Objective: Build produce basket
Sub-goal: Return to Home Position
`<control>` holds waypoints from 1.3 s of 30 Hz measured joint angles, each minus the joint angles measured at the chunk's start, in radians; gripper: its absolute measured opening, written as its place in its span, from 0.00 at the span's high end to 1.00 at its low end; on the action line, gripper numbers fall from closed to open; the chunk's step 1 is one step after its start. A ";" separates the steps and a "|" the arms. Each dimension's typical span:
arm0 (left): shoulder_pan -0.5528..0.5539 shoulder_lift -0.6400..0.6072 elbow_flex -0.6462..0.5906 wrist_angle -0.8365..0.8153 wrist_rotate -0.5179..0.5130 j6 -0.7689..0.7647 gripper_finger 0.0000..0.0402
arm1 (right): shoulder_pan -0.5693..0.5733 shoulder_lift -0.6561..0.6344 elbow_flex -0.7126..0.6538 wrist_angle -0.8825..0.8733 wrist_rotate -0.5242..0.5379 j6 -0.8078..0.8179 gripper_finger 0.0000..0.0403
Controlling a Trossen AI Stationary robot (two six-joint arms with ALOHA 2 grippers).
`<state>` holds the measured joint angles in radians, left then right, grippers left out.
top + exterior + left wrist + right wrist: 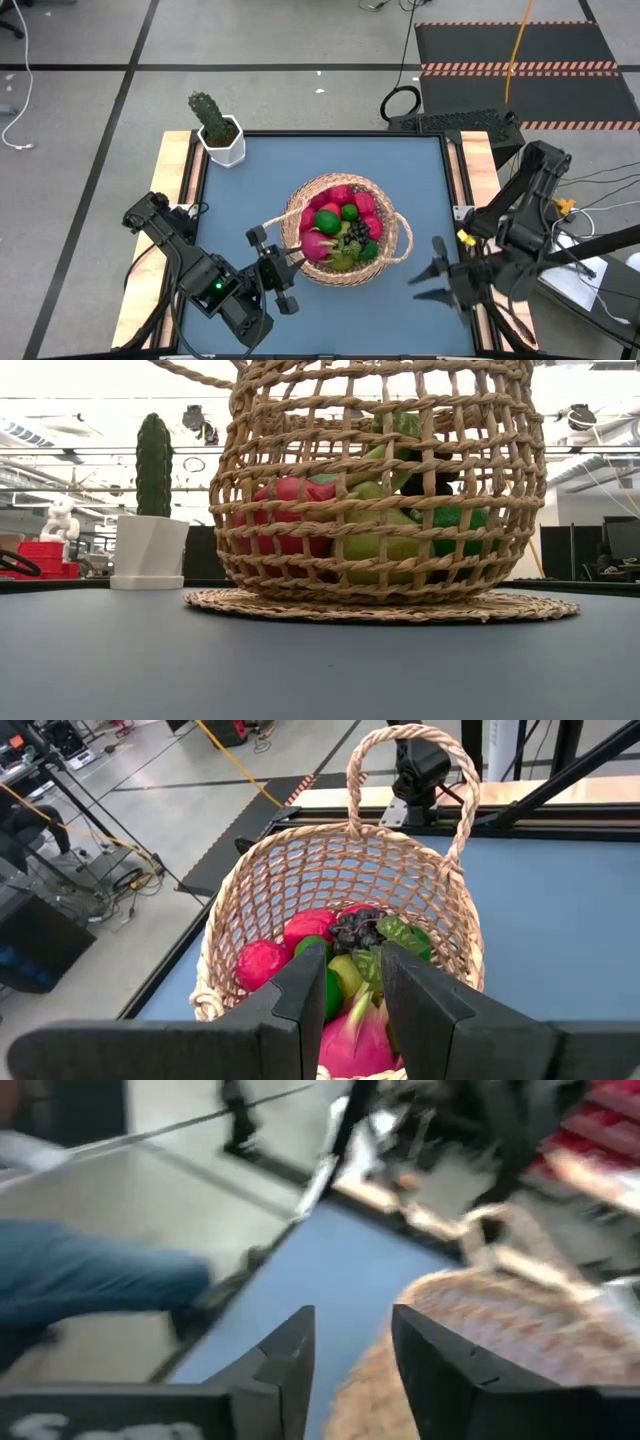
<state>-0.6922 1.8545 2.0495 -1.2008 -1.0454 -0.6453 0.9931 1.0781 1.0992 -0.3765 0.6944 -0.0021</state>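
Basket (392, 252) sits mid-worktop (400, 170), filled with produce (340, 222). Left hand (352, 965), empty and narrowly open, hovers at its rim. Right hand (353, 1320), open and empty, hangs near the worktop's right edge.

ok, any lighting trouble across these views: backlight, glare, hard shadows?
Low view: the bright room behind backlights the basket and cactus; the near table is dark. High view: even light, no hard shadow or glare on the table. Left wrist view: produce evenly lit past the open left tool.
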 joint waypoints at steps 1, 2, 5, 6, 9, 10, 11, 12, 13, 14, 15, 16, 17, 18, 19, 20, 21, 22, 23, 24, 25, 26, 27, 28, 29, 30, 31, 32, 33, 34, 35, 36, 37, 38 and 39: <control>0.000 0.000 0.000 0.000 0.000 -0.001 0.75 | 0.011 0.011 -0.003 -0.017 -0.017 0.037 0.70; 0.000 0.000 0.000 0.000 0.000 -0.003 0.75 | 0.021 0.020 -0.015 -0.018 -0.018 0.071 0.71; 0.000 0.000 0.000 0.000 -0.005 -0.002 0.75 | 0.046 0.040 -0.084 0.031 -0.009 0.117 0.76; 0.000 0.000 0.000 0.000 -0.010 -0.002 0.75 | 0.051 0.046 -0.112 0.064 0.008 0.120 0.78; 0.000 0.000 0.000 0.001 -0.051 0.002 0.75 | 0.060 0.050 -0.203 0.186 0.100 0.109 0.83; 0.000 0.000 0.000 0.002 -0.061 0.007 0.75 | 0.061 0.049 -0.230 0.230 0.131 0.096 0.85; 0.000 0.000 -0.001 0.003 -0.064 0.011 0.75 | 0.062 0.045 -0.252 0.272 0.155 0.075 0.87; 0.001 -0.001 -0.008 0.016 -0.065 0.022 0.75 | 0.062 0.040 -0.267 0.304 0.170 0.049 0.89; 0.005 -0.001 -0.020 0.031 -0.066 0.043 0.75 | 0.062 0.031 -0.275 0.325 0.172 0.021 0.91; 0.007 -0.001 -0.035 0.051 -0.066 0.074 0.75 | 0.063 0.023 -0.277 0.339 0.172 -0.005 0.93; 0.010 -0.001 -0.050 0.068 -0.066 0.104 0.75 | 0.063 0.011 -0.278 0.350 0.171 -0.028 0.95; 0.013 0.000 -0.062 0.079 -0.064 0.133 0.75 | 0.063 -0.004 -0.277 0.357 0.169 -0.048 0.97; 0.018 0.000 -0.072 0.081 -0.063 0.155 0.75 | 0.063 -0.021 -0.277 0.358 0.169 -0.066 0.99; 0.024 0.000 -0.077 0.083 -0.064 0.170 0.75 | 0.063 -0.042 -0.277 0.358 0.168 -0.083 0.99; 0.033 0.000 -0.079 0.084 -0.064 0.182 0.75 | 0.063 -0.066 -0.276 0.355 0.168 -0.098 0.99; 0.043 0.000 -0.080 0.085 -0.064 0.192 0.75 | 0.063 -0.094 -0.276 0.348 0.169 -0.118 0.99; 0.055 -0.003 -0.082 0.082 -0.064 0.203 0.75 | 0.063 -0.124 -0.276 0.341 0.169 -0.142 0.98; 0.063 -0.008 -0.083 0.077 -0.064 0.219 0.75 | 0.063 -0.154 -0.276 0.338 0.169 -0.168 0.98; 0.074 -0.016 -0.083 0.072 -0.061 0.236 0.75 | 0.062 -0.185 -0.275 0.335 0.170 -0.197 0.98; 0.085 -0.026 -0.083 0.073 -0.057 0.254 0.75 | 0.061 -0.220 -0.275 0.331 0.171 -0.227 0.99; 0.097 -0.038 -0.083 0.073 -0.053 0.271 0.75 | 0.060 -0.254 -0.275 0.329 0.172 -0.258 0.99; 0.107 -0.053 -0.083 0.071 -0.050 0.280 0.75 | 0.060 -0.287 -0.275 0.331 0.172 -0.290 1.00; 0.115 -0.067 -0.083 0.065 -0.048 0.281 0.75 | 0.060 -0.321 -0.275 0.331 0.173 -0.321 1.00; 0.126 -0.079 -0.083 0.053 -0.048 0.280 0.75 | 0.060 -0.353 -0.275 0.328 0.174 -0.350 1.00; 0.135 -0.091 -0.083 0.037 -0.048 0.278 0.76 | 0.060 -0.383 -0.275 0.321 0.174 -0.376 1.00; 0.143 -0.105 -0.086 0.023 -0.048 0.271 0.77 | 0.060 -0.413 -0.275 0.309 0.174 -0.395 1.00; 0.149 -0.123 -0.100 0.021 -0.052 0.268 0.79 | 0.060 -0.441 -0.275 0.292 0.175 -0.406 1.00; 0.155 -0.148 -0.128 0.025 -0.057 0.268 0.81 | 0.057 -0.470 -0.275 0.270 0.176 -0.412 1.00; 0.161 -0.175 -0.163 0.036 -0.059 0.271 0.84 | 0.054 -0.497 -0.275 0.245 0.179 -0.413 1.00; 0.168 -0.207 -0.204 0.051 -0.060 0.274 0.88 | 0.050 -0.521 -0.275 0.219 0.190 -0.407 1.00; 0.173 -0.240 -0.252 0.075 -0.059 0.274 0.91 | 0.046 -0.543 -0.275 0.190 0.203 -0.395 1.00; 0.182 -0.278 -0.306 0.103 -0.059 0.273 0.94 | 0.043 -0.564 -0.275 0.160 0.217 -0.381 1.00; 0.189 -0.313 -0.362 0.140 -0.059 0.277 0.97 | 0.040 -0.582 -0.274 0.129 0.228 -0.365 1.00; 0.197 -0.350 -0.417 0.193 -0.059 0.288 0.98 | 0.037 -0.597 -0.274 0.093 0.228 -0.352 1.00; 0.204 -0.385 -0.475 0.256 -0.056 0.313 0.98 | 0.034 -0.611 -0.275 0.059 0.226 -0.336 1.00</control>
<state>-0.4883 1.4699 1.5746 -0.9445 -1.1014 -0.3320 1.0271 0.4672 0.8246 -0.3177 0.9205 -0.3384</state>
